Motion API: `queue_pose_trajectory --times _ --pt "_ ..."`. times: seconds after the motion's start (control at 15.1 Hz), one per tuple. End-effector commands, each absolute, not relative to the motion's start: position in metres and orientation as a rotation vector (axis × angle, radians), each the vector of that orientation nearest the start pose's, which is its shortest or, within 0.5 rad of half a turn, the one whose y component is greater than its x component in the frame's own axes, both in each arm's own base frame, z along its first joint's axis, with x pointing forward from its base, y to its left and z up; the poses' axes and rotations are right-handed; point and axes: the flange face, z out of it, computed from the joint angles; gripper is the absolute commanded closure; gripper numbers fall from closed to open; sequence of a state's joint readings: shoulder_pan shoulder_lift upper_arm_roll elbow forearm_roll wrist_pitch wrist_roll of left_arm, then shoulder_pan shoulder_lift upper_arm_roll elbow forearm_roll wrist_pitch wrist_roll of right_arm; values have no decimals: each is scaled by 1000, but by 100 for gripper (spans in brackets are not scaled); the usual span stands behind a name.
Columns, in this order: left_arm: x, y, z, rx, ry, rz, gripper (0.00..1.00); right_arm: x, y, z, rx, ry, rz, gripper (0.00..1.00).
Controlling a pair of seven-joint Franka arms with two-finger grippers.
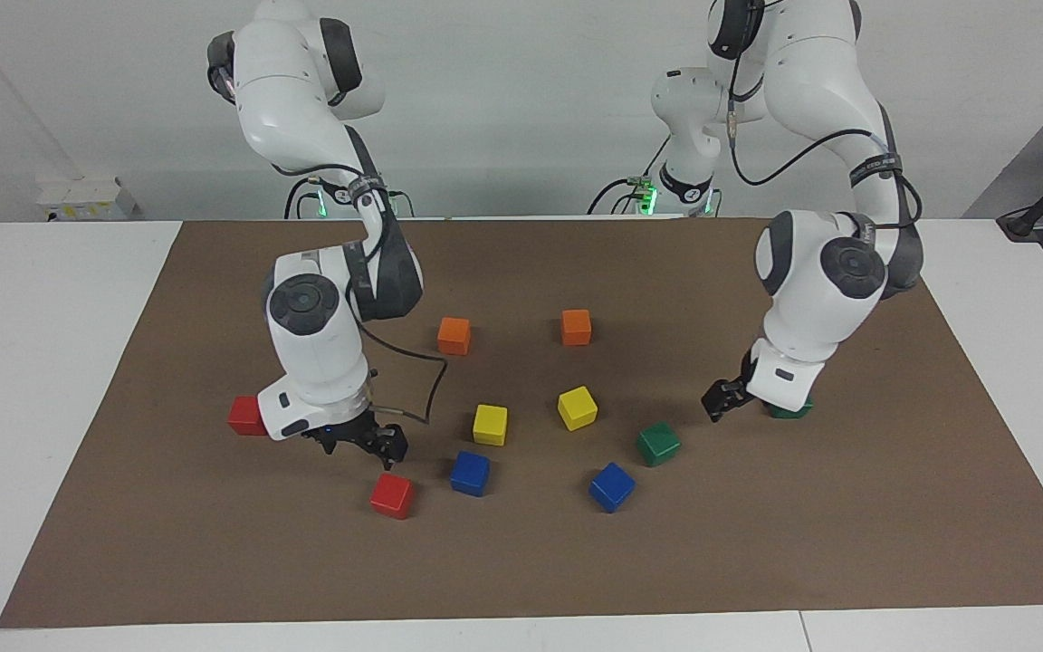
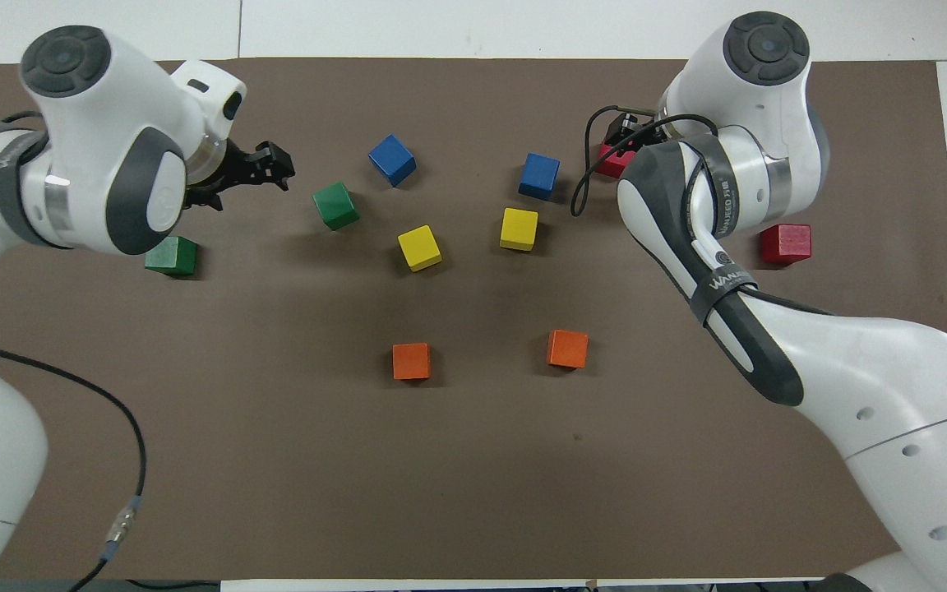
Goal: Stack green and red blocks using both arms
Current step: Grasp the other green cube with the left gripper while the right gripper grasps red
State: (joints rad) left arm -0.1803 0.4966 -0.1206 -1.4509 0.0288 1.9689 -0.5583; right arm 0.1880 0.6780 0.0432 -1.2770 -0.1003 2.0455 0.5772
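One red block point(image 1: 247, 415) point(image 2: 786, 244) lies near the right arm's end of the table. The other red block point(image 1: 392, 495) lies farther from the robots and is half hidden under the right arm in the overhead view point(image 2: 610, 161). My right gripper point(image 1: 363, 445) point(image 2: 617, 138) is open and empty, just above that second red block. One green block point(image 1: 790, 410) point(image 2: 171, 255) sits near the left arm's end, partly hidden by the left wrist. The other green block point(image 1: 657, 443) point(image 2: 335, 205) lies toward the middle. My left gripper point(image 1: 726, 398) point(image 2: 266, 164) is open and empty, raised between the two green blocks.
Two orange cubes point(image 1: 454, 335) point(image 1: 576, 326) lie nearest the robots. Two yellow cubes point(image 1: 490, 424) point(image 1: 577, 407) and two blue cubes point(image 1: 469, 473) point(image 1: 612, 486) lie around the middle of the brown mat point(image 1: 757, 561).
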Motion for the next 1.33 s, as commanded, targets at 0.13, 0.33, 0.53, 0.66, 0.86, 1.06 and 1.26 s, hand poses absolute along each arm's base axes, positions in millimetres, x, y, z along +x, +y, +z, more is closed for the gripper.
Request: queue_pose_trajectory --times 0.13,0.33,0.53,0.66,0.86,1.06,1.26 --pt "692 -226 364 -3121 -528 -87 0 753 173 341 -3116 513 -207 0" --pt "684 -239 347 -3095 -565 -111 0 758 175 324 -3103 515 -233 0" --pt "665 -245 322 -3080 -581 -146 0 760 175 312 -3097 519 -249 0" --pt "652 -251 311 -3085 -590 -159 0 761 177 304 -3095 517 -250 0" --pt "649 -251 306 -3085 -593 -158 0 760 178 300 -3074 577 -249 13" --pt "655 -248 310 -3060 -651 -120 100 761 175 299 -3057 590 -259 85" --pt "664 -232 349 -2994 -631 -9 100 761 169 300 -3066 599 -252 100"
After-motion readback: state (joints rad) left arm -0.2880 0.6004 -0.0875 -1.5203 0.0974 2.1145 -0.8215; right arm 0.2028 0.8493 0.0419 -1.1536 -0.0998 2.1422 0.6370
